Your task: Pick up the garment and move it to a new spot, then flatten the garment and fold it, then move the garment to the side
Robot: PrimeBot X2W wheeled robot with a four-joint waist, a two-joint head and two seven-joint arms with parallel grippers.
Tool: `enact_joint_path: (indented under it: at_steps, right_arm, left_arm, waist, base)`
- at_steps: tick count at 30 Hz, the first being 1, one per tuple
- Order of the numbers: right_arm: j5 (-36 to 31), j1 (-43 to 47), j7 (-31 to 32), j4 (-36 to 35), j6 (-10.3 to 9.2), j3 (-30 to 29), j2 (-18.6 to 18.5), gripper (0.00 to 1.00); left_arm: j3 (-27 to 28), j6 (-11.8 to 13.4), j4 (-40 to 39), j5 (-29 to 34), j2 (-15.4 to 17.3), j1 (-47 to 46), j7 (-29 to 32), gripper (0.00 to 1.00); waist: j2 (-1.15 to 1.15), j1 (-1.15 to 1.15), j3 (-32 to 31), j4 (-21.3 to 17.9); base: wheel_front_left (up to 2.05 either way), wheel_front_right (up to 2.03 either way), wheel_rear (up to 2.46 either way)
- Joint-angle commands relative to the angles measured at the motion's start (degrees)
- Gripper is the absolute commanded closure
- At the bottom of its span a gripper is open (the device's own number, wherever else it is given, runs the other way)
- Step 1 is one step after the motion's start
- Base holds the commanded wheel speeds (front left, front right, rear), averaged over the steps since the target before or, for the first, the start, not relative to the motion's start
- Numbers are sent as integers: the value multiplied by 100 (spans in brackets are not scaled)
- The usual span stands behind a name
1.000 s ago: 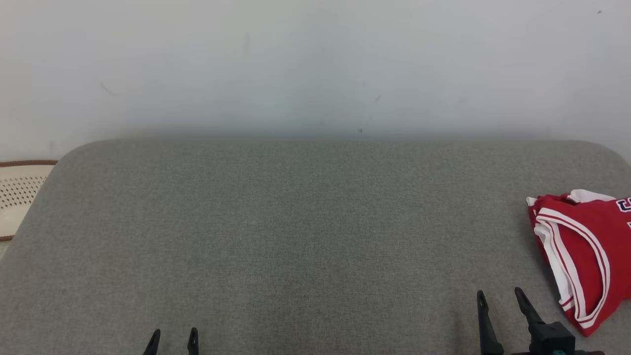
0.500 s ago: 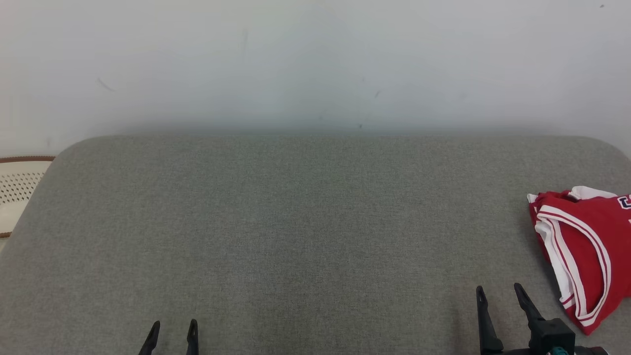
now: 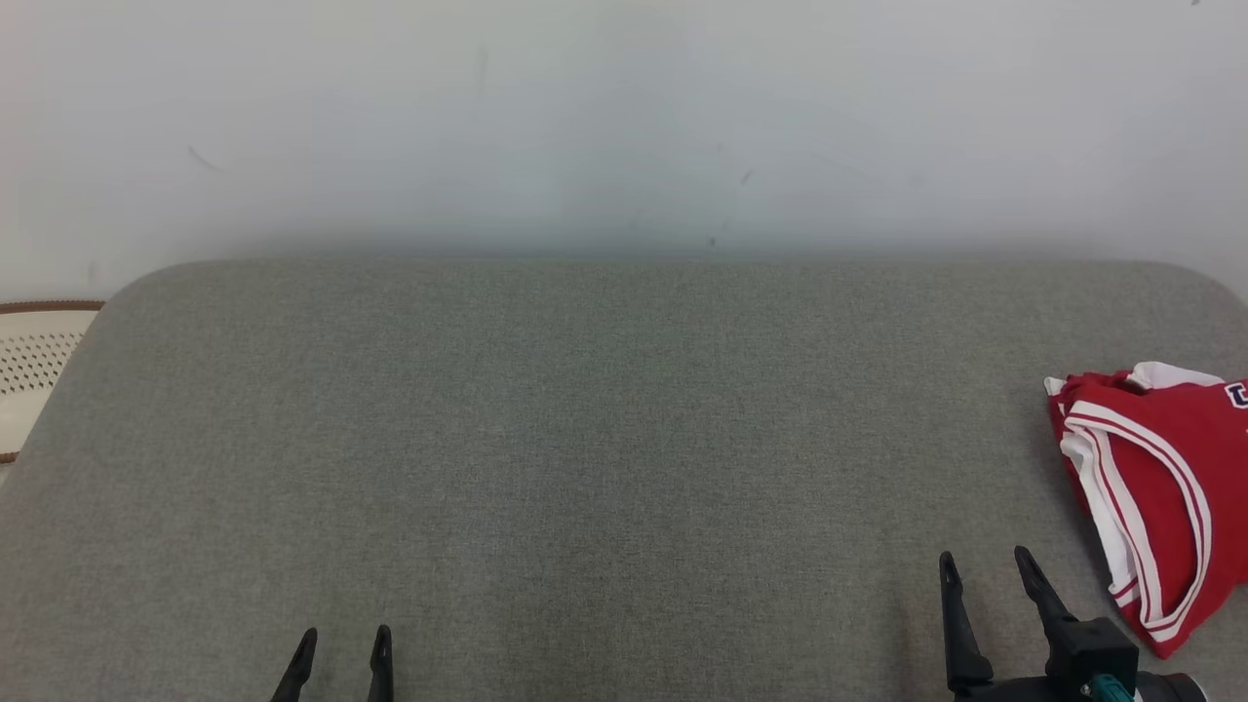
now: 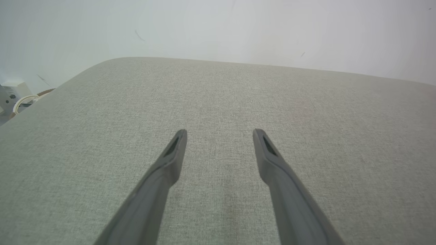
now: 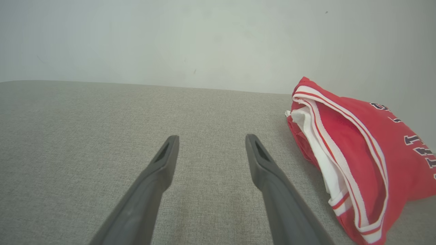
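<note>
The garment (image 3: 1165, 487) is a red jersey with white trim and dark lettering, lying folded at the right edge of the grey surface (image 3: 604, 439); it also appears in the right wrist view as the garment (image 5: 361, 153). My right gripper (image 3: 983, 561) stands open just left of it, apart from the cloth, with nothing between its fingers. In its own wrist view the right gripper (image 5: 212, 137) points past the jersey's left side. My left gripper (image 3: 343, 634) is open at the lower left over bare fabric, empty, as the left gripper (image 4: 219, 131) confirms.
A pale wall (image 3: 624, 127) rises behind the grey surface. A cream perforated object with a brown rim (image 3: 34, 370) sits beyond the surface's left edge. The rounded far corners of the surface show at left and right.
The whole head picture has shifted slightly upward, so the camera has moved. Both grippers show a little more of their fingers. The garment lies as before.
</note>
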Motion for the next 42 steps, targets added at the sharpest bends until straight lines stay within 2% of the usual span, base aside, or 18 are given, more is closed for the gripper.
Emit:
enact_joint_path:
  at_steps: [1, 9, 10, 14, 28, 42]
  right_arm:
    - [12, -163, -4, -72, -3, 16, 3, 0]
    - [46, -180, -4, -63, -4, 27, 3, 0]
    - [21, -89, 1, 12, -1, 15, 1, 100]
    - [99, 40, 44, 249, 0, -22, 2, 100]
    - [1918, -32, 453, 159, -1, -173, 8, 100]
    - [3362, -73, 761, 78, -2, -278, 13, 100]
  left_arm:
    - [22, -23, -73, -49, 12, -172, -1, 0]
    - [2, -102, -43, -109, 13, -215, -2, 0]
    - [-11, -104, 17, -60, 0, -87, 0, 100]
    - [-2, -108, 234, -121, -15, 17, 51, 100]
    - [161, -258, 126, -1737, -9, -16, 442, 100]
    - [283, -378, 22, -3015, -4, -30, 739, 100]
  waist:
    - [0, 0, 5, 1]
    - [0, 0, 36, 7]
    - [0, 0, 37, 7]
    - [0, 0, 39, 6]
    - [0, 0, 49, 12]
    - [0, 0, 59, 18]
  base:
    - [0, 0, 0]
    - [0, 0, 0]
    - [0, 0, 0]
    - [0, 0, 0]
    - [0, 0, 0]
    - [0, 0, 0]
